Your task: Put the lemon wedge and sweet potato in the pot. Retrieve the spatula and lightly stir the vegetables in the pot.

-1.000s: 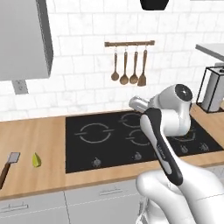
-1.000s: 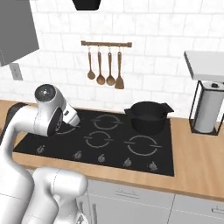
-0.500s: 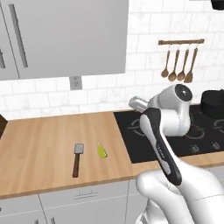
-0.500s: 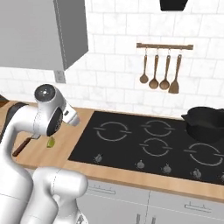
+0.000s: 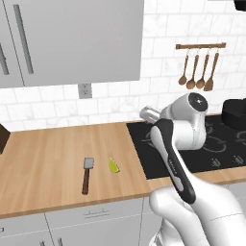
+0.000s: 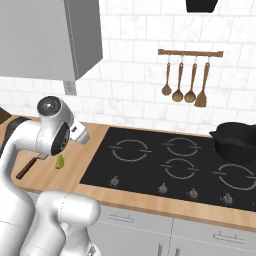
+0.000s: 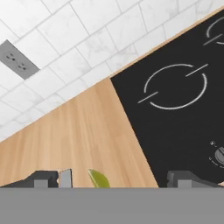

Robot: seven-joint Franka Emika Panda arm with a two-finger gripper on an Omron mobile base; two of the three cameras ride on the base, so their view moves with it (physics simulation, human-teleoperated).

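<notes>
Lemon wedge [image 5: 113, 165] lies on the counter [image 5: 48, 153] near its front edge, just beside the spatula [image 5: 87, 175]. Gripper [image 7: 113, 177] fingers apart, empty. Lower yourself squarely over the wedge; avoid nudging the spatula.

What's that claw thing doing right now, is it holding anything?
Tool: open and empty, its fingertips spread wide above the counter, with the lemon wedge well away from them.

The counter [image 5: 53, 158] is matt, fine-grained wood beside the smooth, glossy black cooktop [image 6: 170, 165]. On the counter, the spatula [image 5: 87, 174] has a grey metal blade and reddish-brown wooden handle.
</notes>
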